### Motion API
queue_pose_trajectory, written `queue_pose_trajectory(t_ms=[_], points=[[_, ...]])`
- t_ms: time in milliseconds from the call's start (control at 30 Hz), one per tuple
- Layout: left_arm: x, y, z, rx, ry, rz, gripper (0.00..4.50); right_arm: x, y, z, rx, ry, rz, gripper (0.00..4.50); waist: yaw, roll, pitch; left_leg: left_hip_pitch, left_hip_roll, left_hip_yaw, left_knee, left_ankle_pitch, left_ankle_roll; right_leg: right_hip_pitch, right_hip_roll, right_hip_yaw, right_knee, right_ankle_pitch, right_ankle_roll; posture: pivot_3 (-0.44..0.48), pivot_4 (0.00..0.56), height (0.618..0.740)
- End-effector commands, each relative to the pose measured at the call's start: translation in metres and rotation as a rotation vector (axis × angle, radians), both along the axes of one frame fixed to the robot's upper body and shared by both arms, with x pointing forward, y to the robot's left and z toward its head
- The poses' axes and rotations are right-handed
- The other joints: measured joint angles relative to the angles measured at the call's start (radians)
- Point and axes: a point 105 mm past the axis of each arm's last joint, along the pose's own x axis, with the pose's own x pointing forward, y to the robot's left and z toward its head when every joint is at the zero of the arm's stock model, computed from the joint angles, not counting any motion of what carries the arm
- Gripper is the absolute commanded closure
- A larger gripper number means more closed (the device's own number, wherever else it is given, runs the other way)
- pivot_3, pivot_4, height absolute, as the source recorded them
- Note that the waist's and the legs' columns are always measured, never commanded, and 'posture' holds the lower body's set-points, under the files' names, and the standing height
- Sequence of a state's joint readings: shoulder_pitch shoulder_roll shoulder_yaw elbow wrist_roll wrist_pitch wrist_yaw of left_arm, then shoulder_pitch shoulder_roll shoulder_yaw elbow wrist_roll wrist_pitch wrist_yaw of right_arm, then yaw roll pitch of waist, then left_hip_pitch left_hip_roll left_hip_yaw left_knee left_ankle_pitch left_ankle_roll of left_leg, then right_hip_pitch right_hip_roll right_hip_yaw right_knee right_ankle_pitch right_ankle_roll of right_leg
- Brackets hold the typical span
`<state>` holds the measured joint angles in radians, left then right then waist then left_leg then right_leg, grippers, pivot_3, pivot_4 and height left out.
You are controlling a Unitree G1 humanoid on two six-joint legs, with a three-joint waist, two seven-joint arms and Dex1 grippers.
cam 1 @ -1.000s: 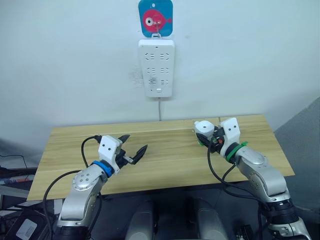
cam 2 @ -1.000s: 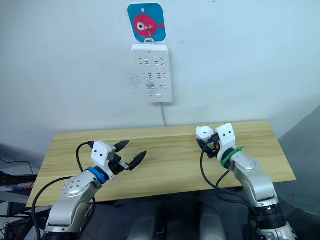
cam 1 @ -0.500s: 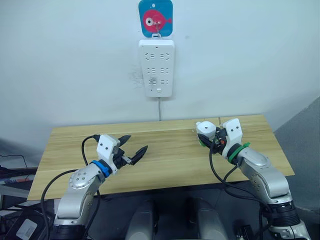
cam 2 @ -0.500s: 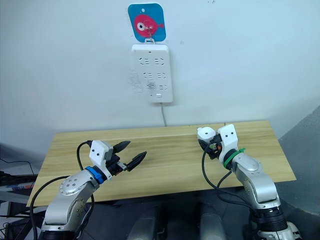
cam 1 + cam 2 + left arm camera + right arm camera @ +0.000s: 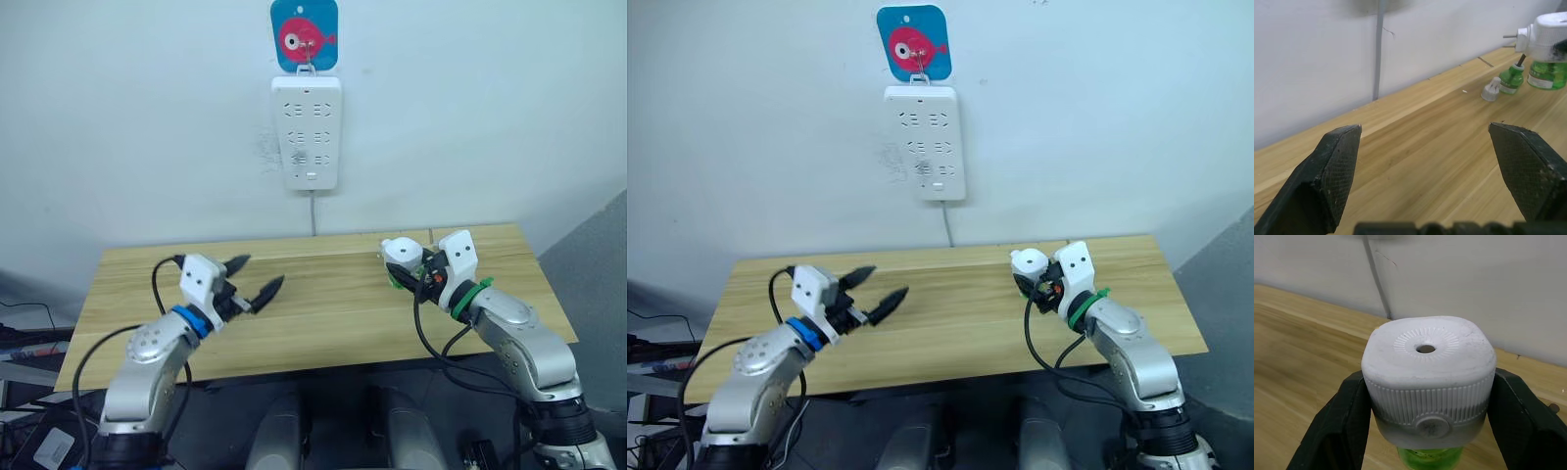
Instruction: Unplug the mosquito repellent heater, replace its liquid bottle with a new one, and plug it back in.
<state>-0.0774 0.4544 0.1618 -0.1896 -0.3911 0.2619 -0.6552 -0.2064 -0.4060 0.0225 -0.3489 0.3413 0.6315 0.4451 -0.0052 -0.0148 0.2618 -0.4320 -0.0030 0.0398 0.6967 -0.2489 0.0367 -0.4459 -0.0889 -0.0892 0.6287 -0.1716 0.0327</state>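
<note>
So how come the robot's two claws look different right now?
The right gripper is shut on the mosquito repellent heater, pinching its white sides; the left gripper is spread wide open, holding nothing. The right one sits by the green bottle on the table; the left hovers over bare wood. Both have two black fingers.

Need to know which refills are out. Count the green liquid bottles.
2. One bottle sits under the heater held in the right hand. The other, uncapped with its wick showing, stands on the table beside it, next to a cap.
</note>
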Motion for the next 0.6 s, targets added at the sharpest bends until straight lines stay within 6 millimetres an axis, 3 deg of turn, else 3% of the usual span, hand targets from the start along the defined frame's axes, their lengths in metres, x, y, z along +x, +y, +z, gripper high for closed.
queue_pose_trajectory(t_ms=[33,200,600], points=[[0.005,0.006,0.036,0.002,-0.101,0.0,0.0,-0.006,0.003,0.031,0.032,-0.078,0.034,1.55,-0.001,0.0,0.0,0.0,0.0,0.0,0.0,0.0,0.0,0.0,0.0,0.0,0.0,0.0,0.0,-0.068,0.245,0.74],[0.009,0.007,0.043,0.012,-0.106,-0.012,0.0,-0.005,0.008,0.045,0.047,-0.105,0.036,1.55,-0.003,0.0,0.0,0.0,0.0,0.001,-0.001,0.0,0.0,0.0,0.001,0.0,0.0,0.0,0.0,-0.078,0.245,0.74],[0.009,0.002,0.044,0.014,-0.093,-0.025,0.0,-0.004,0.008,0.052,0.058,-0.115,0.019,1.55,-0.003,0.001,0.0,0.0,0.001,0.001,-0.001,0.0,0.0,-0.001,0.001,0.0,0.0,0.0,0.0,-0.088,0.253,0.74]])
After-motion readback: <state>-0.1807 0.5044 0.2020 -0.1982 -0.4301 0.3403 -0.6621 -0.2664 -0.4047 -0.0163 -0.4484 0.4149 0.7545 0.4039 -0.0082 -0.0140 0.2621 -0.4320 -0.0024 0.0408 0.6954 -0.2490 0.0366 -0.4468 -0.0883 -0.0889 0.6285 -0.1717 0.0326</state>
